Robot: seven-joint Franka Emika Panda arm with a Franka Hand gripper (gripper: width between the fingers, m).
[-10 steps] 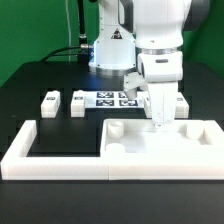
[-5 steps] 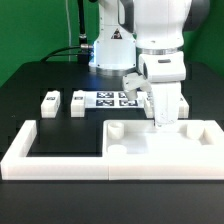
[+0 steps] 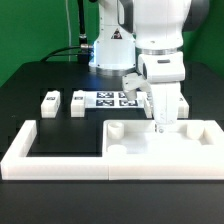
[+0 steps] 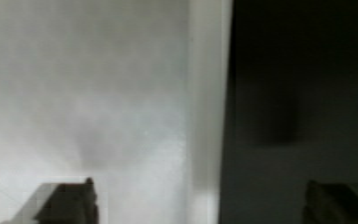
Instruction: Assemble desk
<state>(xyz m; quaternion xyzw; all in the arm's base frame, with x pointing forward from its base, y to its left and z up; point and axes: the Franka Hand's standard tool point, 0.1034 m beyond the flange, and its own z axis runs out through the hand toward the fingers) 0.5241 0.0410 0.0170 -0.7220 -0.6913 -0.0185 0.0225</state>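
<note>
The pincer (image 3: 160,120) sits low over the white tabletop (image 3: 131,137).

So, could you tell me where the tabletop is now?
In the exterior view the tabletop lies at lower right, inside the border frame, directly under the gripper.

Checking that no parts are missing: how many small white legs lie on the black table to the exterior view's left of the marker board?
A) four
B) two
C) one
B: only the outer leg and the inner leg lie there, apart from each other, beside the marker board.
</note>
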